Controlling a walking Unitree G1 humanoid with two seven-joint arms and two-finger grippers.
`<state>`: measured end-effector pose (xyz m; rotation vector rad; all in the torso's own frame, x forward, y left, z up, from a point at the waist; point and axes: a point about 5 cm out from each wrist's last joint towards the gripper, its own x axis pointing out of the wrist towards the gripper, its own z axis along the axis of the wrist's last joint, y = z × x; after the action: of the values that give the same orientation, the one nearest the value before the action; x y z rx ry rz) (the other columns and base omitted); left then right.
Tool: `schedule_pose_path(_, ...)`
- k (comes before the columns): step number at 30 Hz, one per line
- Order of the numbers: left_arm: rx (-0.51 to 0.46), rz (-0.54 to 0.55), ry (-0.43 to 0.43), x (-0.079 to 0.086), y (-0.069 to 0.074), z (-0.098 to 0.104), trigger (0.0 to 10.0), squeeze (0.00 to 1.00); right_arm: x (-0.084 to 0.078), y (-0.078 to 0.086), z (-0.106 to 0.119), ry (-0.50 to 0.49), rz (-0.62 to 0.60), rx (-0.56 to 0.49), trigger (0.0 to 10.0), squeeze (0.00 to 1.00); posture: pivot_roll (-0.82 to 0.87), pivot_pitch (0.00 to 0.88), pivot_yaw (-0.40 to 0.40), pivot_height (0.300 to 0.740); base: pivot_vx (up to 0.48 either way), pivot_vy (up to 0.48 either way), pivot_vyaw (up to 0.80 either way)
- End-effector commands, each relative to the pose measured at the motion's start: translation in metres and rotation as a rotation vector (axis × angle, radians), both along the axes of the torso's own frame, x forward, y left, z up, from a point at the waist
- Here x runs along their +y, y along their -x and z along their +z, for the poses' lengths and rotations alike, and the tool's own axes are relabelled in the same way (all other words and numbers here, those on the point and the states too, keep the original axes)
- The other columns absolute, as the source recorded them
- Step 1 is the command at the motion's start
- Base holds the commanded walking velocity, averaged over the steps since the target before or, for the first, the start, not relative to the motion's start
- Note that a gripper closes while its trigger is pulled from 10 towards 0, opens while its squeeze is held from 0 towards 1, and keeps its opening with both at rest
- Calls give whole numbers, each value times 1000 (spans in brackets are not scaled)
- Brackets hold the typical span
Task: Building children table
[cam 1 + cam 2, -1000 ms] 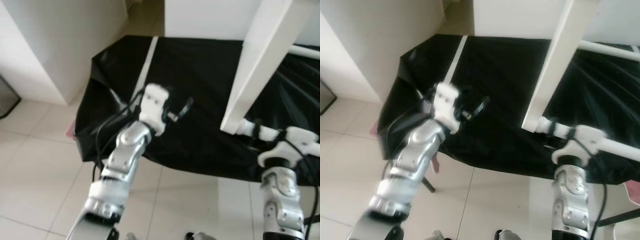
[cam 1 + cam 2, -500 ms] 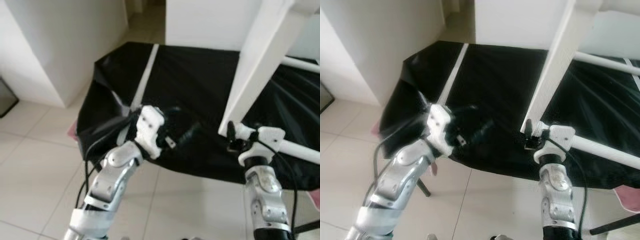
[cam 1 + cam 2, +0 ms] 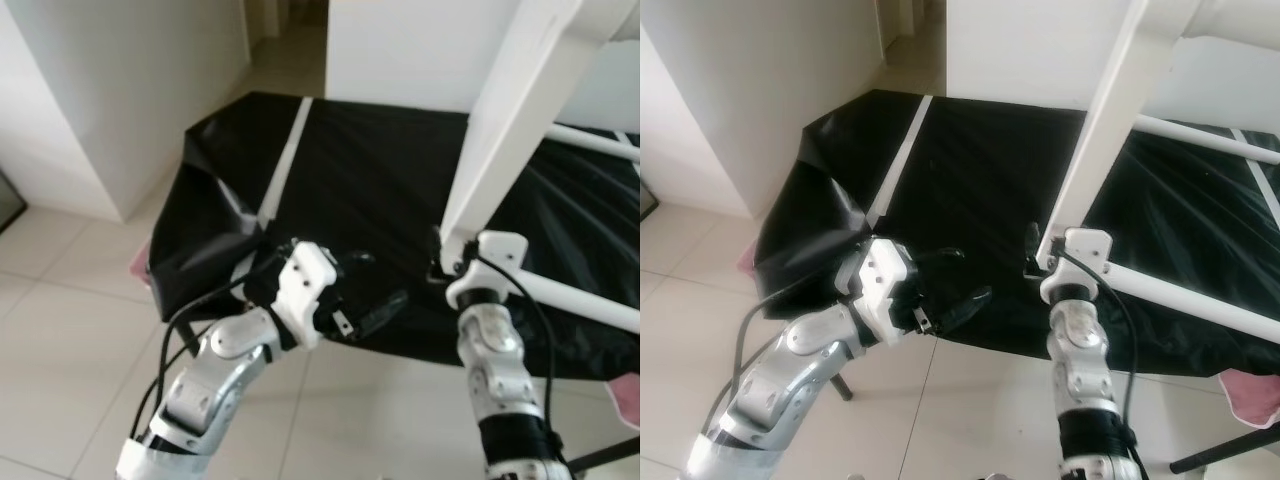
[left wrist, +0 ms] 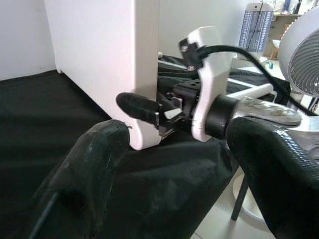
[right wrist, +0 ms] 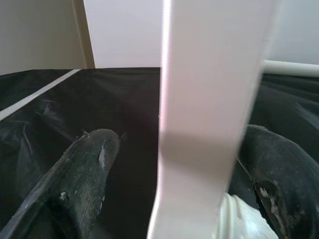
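Left eye view shows our right gripper (image 3: 440, 262) at frame right, open around the white table leg (image 3: 510, 120), which slants toward the upper right over the black sheet (image 3: 380, 170). Our left gripper (image 3: 375, 305), fingers apart, hovers lower centre.

Table leg (image 3: 510, 130) was smooth white-painted board; black sheet (image 3: 370, 180) glossy plastic, creased; floor tiles (image 3: 70, 330) pale, shiny; gripper fingers (image 4: 84, 174) matt rubbery.
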<state>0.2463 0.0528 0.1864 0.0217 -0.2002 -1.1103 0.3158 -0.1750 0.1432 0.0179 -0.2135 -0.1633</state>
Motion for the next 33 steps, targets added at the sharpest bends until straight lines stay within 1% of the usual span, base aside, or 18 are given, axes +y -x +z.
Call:
schedule_pose_path(1, 0, -120, -18, -3, 8, 0, 10000, 0, 1, -6, -2, 0, -37, 10, 10000, 0, 56, 13, -46, 740, 0, 0, 0)
schedule_pose_path(2, 0, -120, -18, -3, 8, 0, 10000, 0, 1, -6, -2, 0, -37, 10, 10000, 0, 56, 13, -46, 740, 0, 0, 0)
schedule_pose_path(6, 32, -136, -17, -4, 11, -1, 10000, 0, 6, -17, -1, -28, -78, 17, 10000, 0, 59, 18, -47, 740, 0, 0, 0)
schedule_pose_path(9, 42, -139, -17, -4, 12, -1, 10000, 0, 7, -19, -1, -34, -93, 21, 10000, 0, 59, 18, -47, 740, 0, 0, 0)
schedule_pose_path(11, 39, -131, -21, -4, 11, 0, 10000, 0, 4, -24, -4, -26, -170, 56, 10000, 0, 63, 23, -50, 740, 0, 0, 0)
schedule_pose_path(14, 20, -111, -42, -5, 9, -1, 10000, 0, 1, -30, -6, -28, -228, 78, 10000, 0, 65, 24, -52, 740, 0, 0, 0)
schedule_pose_path(19, 26, -108, -35, -6, 10, 0, 10000, 0, 2, -36, -3, -12, -236, 78, 10000, 0, 69, 29, -54, 740, 0, 0, 0)
schedule_pose_path(20, 30, -107, -35, -6, 10, 0, 10000, 0, 2, -39, -2, -2, -255, 79, 10000, 0, 73, 33, -56, 740, 0, 0, 0)
schedule_pose_path(28, 39, -94, -38, -5, 9, 0, 10000, 0, 0, -53, 6, 8, -280, 81, 10000, 0, 76, 41, -59, 740, 0, 0, 0)
schedule_pose_path(31, 42, -94, -39, -5, 10, -1, 10000, 0, -1, -54, 7, 8, -284, 83, 10000, 0, 76, 41, -59, 740, 0, 0, 0)
schedule_pose_path(33, 50, -95, -42, -5, 10, -3, 10000, 0, -1, -58, 9, 14, -281, 91, 10000, 0, 75, 47, -60, 740, 0, 0, 0)
